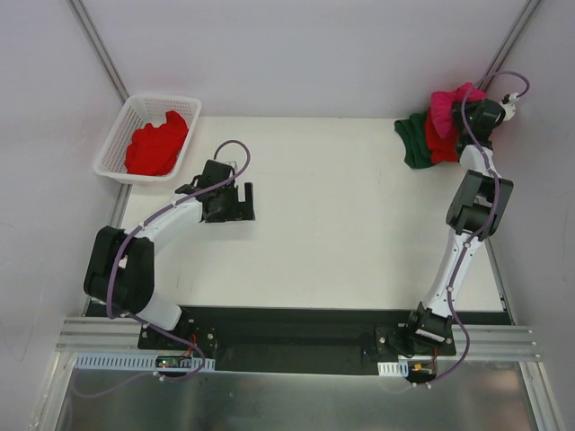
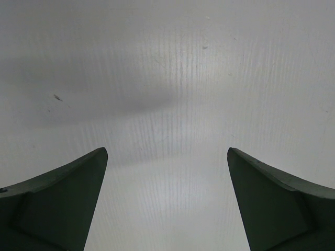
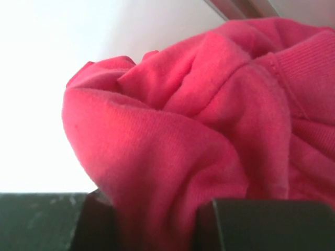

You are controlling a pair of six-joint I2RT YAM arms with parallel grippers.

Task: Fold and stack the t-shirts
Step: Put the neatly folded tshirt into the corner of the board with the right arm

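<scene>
Left gripper [image 2: 167, 209]: jaws wide apart, above table [image 1: 341, 215].
Right gripper [image 3: 154, 225]: clamped on magenta-pink shirt [image 3: 172, 130].
Far right corner: red shirt [image 1: 438, 142], green shirt [image 1: 411, 144], touching magenta one.
Basket [image 1: 115, 135]: second red shirt [image 1: 157, 145] inside.

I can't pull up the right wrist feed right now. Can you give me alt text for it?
A bunched pink shirt fills most of the frame, and a fold of it is pinched in the dark right tool at the bottom edge. Behind it to the left is a blank, bright white surface.
</scene>
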